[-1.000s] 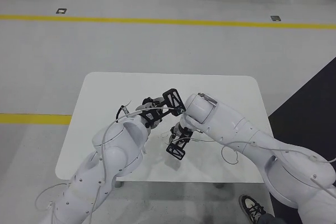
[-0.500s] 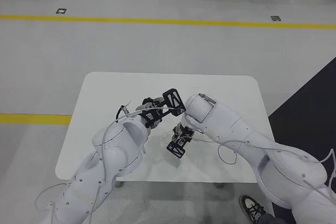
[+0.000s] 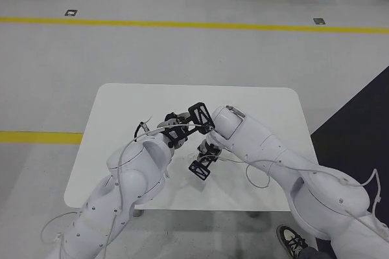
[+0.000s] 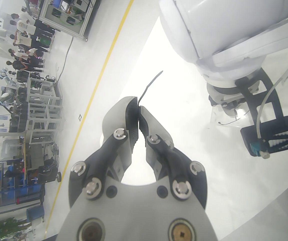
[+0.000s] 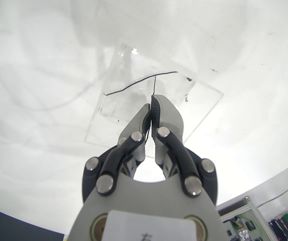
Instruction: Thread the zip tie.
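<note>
Left gripper (image 4: 138, 106): On my left wrist camera both pads are pressed together on a thin black strip, pinched right at the fingertips. The gripper hangs above the white table (image 3: 259, 107).
Zip tie (image 4: 151, 83): A short free end pokes out past the left fingertips, slightly kinked and then straight to a point, touching nothing. On the right wrist camera another black length lies across a clear plate, and a short piece runs from it to the right fingertips. I cannot tell whether these are one tie or two, and I cannot make out the head.
Right gripper (image 5: 151, 101): The fingers are closed tight on that short black piece, just above the plate.
Clear plate (image 5: 205, 101): It sits directly under the right fingertips, with the black length across it.
Handling: I judge the tie very light, narrow and springy, made of smooth plastic. It should be stiff only over a short overhang and floppy over a long one, and likely to twist or slide between the pads.
Where to hold: I would grip close behind the pointed tip so it aims true. The other hand should hold just beside the head and leave the slot uncovered.
Risk: The tip may flex aside on contact instead of entering.
</note>
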Tool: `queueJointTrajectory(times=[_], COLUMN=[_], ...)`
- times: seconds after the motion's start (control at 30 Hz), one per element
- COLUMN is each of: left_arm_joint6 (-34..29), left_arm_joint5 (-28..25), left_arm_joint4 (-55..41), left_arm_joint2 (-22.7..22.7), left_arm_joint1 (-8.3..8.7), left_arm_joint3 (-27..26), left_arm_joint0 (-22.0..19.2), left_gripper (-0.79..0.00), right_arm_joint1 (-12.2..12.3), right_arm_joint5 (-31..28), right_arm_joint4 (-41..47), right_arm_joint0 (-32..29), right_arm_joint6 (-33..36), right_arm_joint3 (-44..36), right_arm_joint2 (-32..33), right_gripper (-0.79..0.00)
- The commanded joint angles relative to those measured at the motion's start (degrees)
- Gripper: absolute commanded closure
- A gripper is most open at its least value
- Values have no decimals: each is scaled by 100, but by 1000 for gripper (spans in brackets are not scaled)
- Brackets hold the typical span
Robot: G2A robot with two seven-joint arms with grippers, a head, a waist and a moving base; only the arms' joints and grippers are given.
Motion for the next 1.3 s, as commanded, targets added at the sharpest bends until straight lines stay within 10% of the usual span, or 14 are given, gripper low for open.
queueJointTrajectory(times=[0.0, 0.67, 1.03, 1.27], left_arm_joint6=[0, 0, 150, 308], left_arm_joint5=[0, 0, 68, 253], left_arm_joint4=[0, 0, 116, 81], left_arm_joint2=[0, 0, -69, -566], left_arm_joint1=[0, 0, 9, 45], left_arm_joint3=[0, 0, -9, -209], left_arm_joint0=[0, 0, 46, 266], left_gripper=[0, 0, 0, 0], right_arm_joint1=[61, 2295, 2436, 2781], right_arm_joint5=[0, 1591, 1320, 2764], right_arm_joint4=[261, 2172, 2196, 4074], right_arm_joint0=[86, 142, 158, -244], right_arm_joint6=[-1, -1591, -1319, -2766], right_arm_joint3=[-164, -1815, -2071, -1666], right_arm_joint2=[0, 0, 0, 184], right_gripper=[0, 0, 0, 0])
